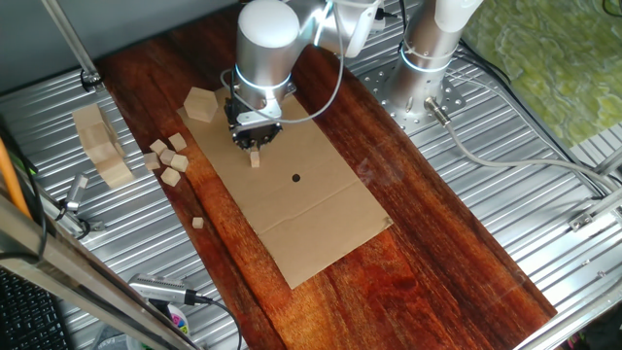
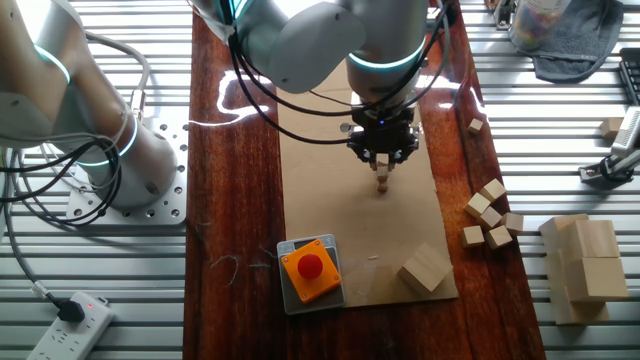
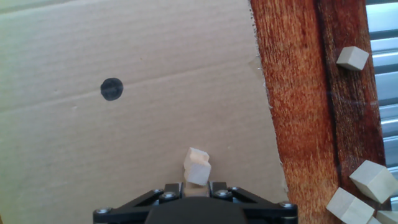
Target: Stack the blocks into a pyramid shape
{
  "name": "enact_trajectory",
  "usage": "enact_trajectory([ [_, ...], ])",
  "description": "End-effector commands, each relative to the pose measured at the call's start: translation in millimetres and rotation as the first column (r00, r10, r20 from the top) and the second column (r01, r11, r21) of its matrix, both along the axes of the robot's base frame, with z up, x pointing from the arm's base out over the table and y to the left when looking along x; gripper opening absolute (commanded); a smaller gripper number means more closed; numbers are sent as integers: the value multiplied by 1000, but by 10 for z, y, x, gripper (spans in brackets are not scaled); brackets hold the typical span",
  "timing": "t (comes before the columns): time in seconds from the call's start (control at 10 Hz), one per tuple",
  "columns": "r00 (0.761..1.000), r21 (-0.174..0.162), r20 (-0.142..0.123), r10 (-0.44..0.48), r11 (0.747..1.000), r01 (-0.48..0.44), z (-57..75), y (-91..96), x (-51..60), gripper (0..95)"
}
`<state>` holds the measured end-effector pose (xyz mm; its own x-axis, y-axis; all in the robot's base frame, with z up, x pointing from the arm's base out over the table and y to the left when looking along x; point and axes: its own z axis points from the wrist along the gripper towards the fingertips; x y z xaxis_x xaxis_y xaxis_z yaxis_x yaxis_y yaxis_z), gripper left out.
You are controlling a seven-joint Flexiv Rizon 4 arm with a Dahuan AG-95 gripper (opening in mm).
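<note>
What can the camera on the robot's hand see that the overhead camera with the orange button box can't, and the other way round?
Only the hand view shows a black dot on the cardboard.

Only the other fixed view shows the orange button box, the hexagonal wooden piece, the big pale slab blocks and the arm itself.

Both show the cardboard sheet, the dark wooden board and loose blocks lying off to the side.
</note>
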<state>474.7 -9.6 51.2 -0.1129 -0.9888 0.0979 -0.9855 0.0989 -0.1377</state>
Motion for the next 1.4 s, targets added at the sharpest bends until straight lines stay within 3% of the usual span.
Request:
enact_trajectory([
  [0.1,1000,-5,9,2,1000,-2,-4,-10,8,380],
  [0.9,1000,0,-2,-9,1000,9,21,-9,31,380],
  [1.4,999,1,-22,-36,999,36,122,40,19,380],
])
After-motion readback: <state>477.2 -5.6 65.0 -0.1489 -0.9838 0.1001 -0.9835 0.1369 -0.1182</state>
